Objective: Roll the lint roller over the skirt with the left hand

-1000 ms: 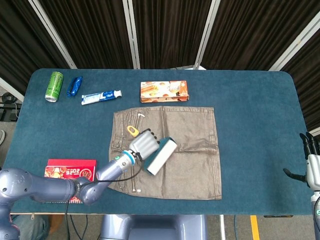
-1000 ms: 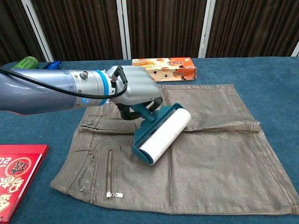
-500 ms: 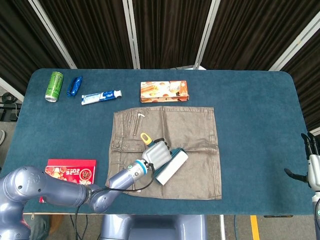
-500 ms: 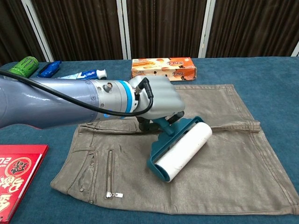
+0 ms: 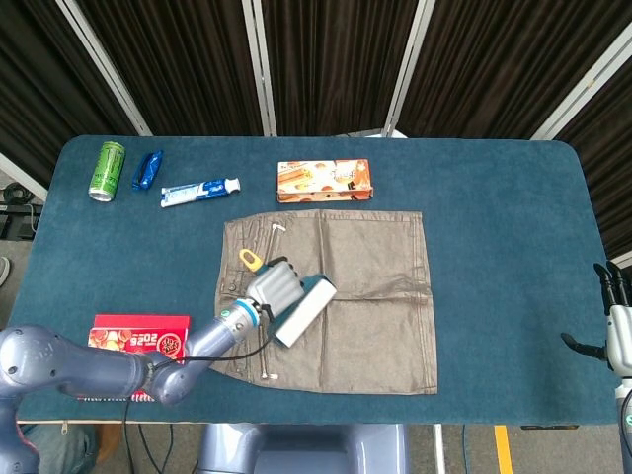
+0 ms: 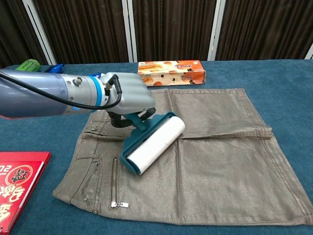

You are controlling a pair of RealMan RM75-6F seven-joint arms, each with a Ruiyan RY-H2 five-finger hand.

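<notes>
A brown-grey skirt lies flat on the blue table. My left hand grips the teal handle of a lint roller. The white roll rests on the left part of the skirt, near the waistband and the zip. Its handle is mostly hidden under my fingers. My right hand hangs at the table's far right edge, off the skirt, fingers apart and holding nothing; the chest view does not show it.
A snack box lies just behind the skirt. Toothpaste tube, blue packet and green can sit at back left. A red booklet lies at front left.
My left hand has pulled the roller back to the left across the skirt, after it had rolled right and toward the hem half a second ago. The right hand has not moved.
</notes>
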